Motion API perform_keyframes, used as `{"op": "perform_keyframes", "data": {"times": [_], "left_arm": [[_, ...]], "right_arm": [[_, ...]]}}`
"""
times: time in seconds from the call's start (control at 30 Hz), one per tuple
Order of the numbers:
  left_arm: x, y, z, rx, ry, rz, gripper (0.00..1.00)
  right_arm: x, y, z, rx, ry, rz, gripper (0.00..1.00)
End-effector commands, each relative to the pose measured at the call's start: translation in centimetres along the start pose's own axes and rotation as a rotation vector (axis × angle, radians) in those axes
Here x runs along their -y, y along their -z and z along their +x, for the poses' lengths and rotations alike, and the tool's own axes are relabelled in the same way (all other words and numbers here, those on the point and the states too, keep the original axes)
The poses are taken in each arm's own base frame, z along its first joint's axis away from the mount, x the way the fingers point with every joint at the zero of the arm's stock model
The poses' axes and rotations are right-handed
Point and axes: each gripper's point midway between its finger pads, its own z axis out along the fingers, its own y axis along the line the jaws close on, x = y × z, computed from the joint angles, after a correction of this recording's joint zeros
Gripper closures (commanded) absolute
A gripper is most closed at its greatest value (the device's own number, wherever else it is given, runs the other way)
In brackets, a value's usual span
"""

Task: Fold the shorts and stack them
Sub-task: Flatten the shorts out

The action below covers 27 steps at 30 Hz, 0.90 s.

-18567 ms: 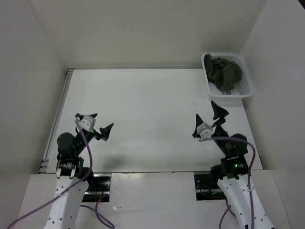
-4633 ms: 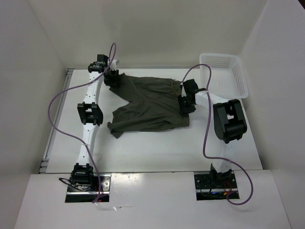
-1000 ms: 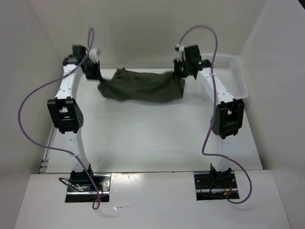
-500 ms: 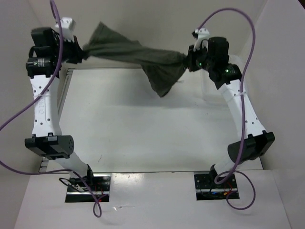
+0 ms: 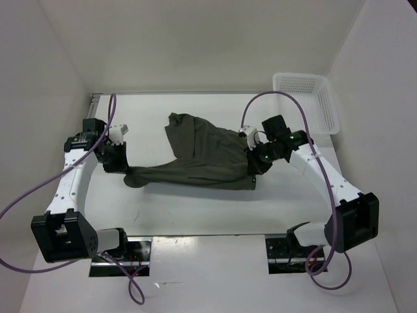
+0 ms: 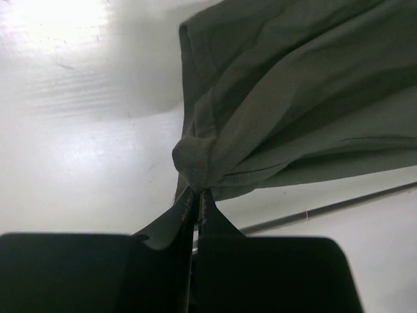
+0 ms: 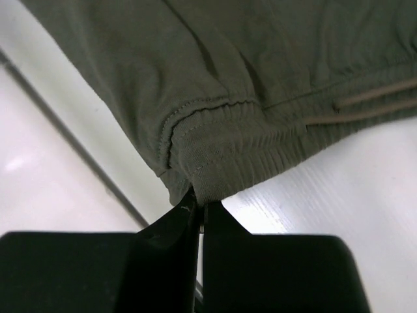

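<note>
The dark olive-green shorts [image 5: 202, 156] are held stretched above the middle of the white table, one leg reaching back toward the far side. My left gripper [image 5: 117, 158] is shut on a bunched hem of a leg [image 6: 195, 163] at the cloth's left end. My right gripper [image 5: 255, 162] is shut on the ribbed waistband [image 7: 215, 171] at the right end. A thin tan drawstring [image 7: 371, 101] runs along the waistband in the right wrist view.
A white mesh basket [image 5: 307, 101] stands at the far right corner of the table. White walls enclose the table on the left, back and right. Purple cables loop off both arms.
Half a second ago both arms held the shorts high in the air. They have since swung down and toward the near side, and the cloth's near edge is still held up off the table.
</note>
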Motion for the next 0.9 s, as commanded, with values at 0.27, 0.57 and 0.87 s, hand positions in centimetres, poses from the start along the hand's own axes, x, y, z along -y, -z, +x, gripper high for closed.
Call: {"op": "perform_keyframes", "data": {"times": [0.27,0.57,0.87], "left_arm": [[-2.0,0.9,-1.1,0.071,-0.012,-0.109,1.00],[-0.9,4.8,-26.8,0.459,-0.147,-0.033,1.00],[1.6,17.1,-37.6,0.914,-0.293,-0.086,1.00]], "right_arm": [[-4.1,-0.1,-1.6,-0.034,0.201,-0.094,1.00],[12.4,6.5,-29.4,0.598,-0.097,0.485,1.00],[10.7,16.7,-39.4,0.959,-0.033,0.642,1.00]]}}
